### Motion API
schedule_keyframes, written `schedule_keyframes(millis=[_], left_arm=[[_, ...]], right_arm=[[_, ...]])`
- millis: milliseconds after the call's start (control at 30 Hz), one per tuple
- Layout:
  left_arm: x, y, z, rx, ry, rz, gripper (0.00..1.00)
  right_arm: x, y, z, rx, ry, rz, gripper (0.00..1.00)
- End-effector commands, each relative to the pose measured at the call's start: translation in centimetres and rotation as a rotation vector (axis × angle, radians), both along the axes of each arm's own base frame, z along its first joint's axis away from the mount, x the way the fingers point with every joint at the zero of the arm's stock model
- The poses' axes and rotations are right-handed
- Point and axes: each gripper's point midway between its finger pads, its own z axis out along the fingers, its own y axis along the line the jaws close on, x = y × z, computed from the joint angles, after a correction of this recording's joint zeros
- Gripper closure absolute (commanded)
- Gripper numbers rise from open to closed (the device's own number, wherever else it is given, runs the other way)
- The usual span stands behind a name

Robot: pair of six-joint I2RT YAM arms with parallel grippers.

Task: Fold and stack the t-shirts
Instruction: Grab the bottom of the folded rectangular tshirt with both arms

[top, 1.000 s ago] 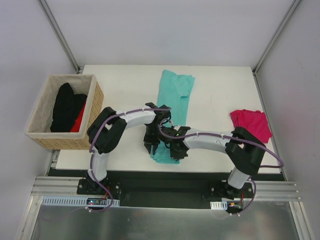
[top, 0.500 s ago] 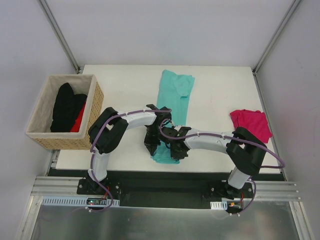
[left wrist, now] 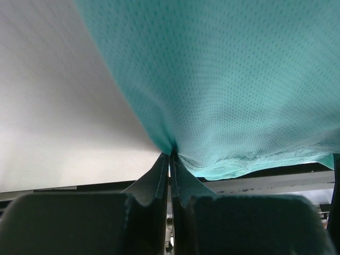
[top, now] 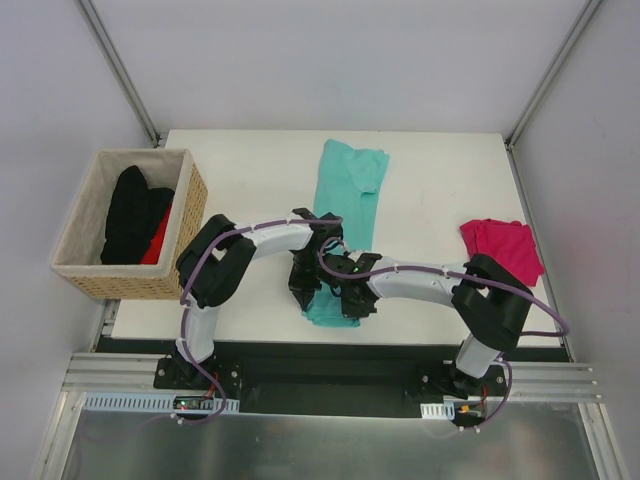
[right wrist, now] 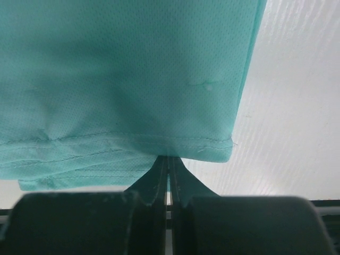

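The teal-mint t-shirt (top: 347,195) lies folded into a long narrow strip down the middle of the white table (top: 250,170), its hem at the near edge. My left gripper (top: 304,297) is shut on the shirt's left near edge, and the cloth (left wrist: 228,79) rises from its closed fingertips. My right gripper (top: 352,303) is shut on the hem's right near corner, where the stitched hem (right wrist: 133,95) meets its tips. The magenta-pink t-shirt (top: 503,247) lies folded at the table's right edge, apart from both grippers.
A wicker basket (top: 185,235) holding black and red cloth stands off the table's left side. Both arms cross in front of the teal shirt at the table's near edge. Grey walls close in the sides and back.
Almost nothing differs. The left arm's wrist shifted very slightly toward the shirt a second ago; the left gripper has closed from slightly open on the near end of the teal shirt, and the right stays shut there.
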Motion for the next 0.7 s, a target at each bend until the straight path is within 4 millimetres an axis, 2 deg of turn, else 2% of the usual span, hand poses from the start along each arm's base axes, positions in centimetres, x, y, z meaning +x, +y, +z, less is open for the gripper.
schedule_keyframes(millis=[0,233,667], left_arm=[[0.4,-1.4,3.1,-0.043,-0.080,-0.020,1.00],[1.0,-1.3,5.1,-0.046,-0.134,-0.021,1.00],[0.8,-0.2,6.7,-0.034,-0.168,-0.012,1.00]], right_arm=[[1.2,-2.2,-0.4,-0.124,-0.048,0.015,0.99],[1.6,-2.6,1.0,-0.145,-0.080,0.015,0.99],[2.0,-2.5,4.5,-0.141,-0.154,0.008,0.99]])
